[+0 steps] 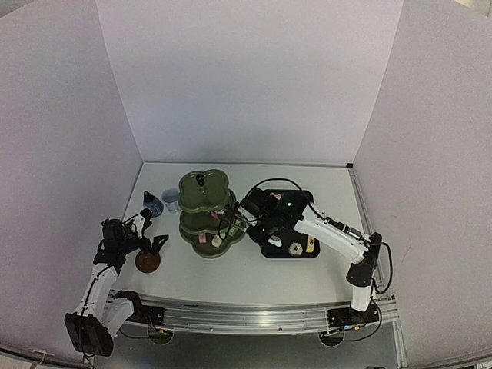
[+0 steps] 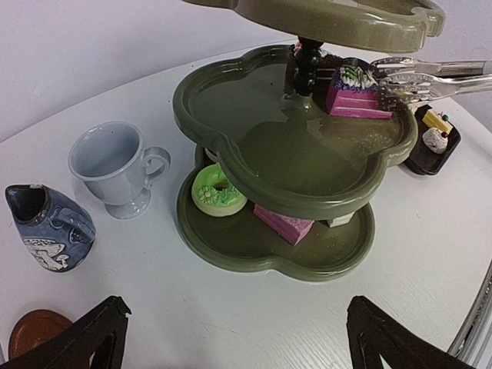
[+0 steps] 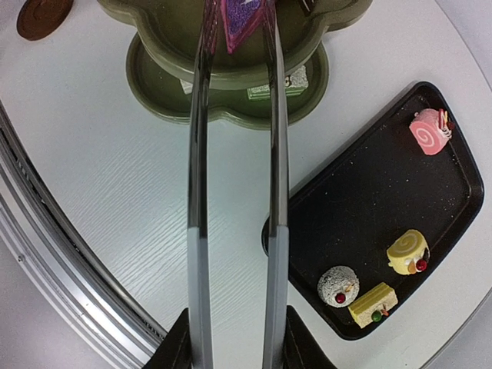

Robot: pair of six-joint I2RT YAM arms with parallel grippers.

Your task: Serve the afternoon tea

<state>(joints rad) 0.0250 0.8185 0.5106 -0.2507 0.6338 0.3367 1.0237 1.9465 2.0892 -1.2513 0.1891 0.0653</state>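
The dark green three-tier stand (image 1: 206, 211) stands mid-table. My right gripper (image 3: 234, 330) is shut on the metal tongs (image 3: 198, 192), whose tips flank a pink cake slice (image 2: 355, 96) sitting on the middle tier (image 2: 292, 146). A green donut (image 2: 217, 190) and a pink slice (image 2: 286, 223) lie on the bottom tier. The white cup (image 2: 115, 165) and blue jug (image 2: 50, 227) stand left of the stand. My left gripper (image 2: 238, 338) is open and empty, left of the stand.
The black tray (image 3: 384, 200) right of the stand holds a pink roll (image 3: 430, 132), a yellow roll (image 3: 407, 252), a white ball (image 3: 338, 286) and a yellow slice (image 3: 373, 304). A brown saucer (image 1: 147, 262) lies by the left gripper.
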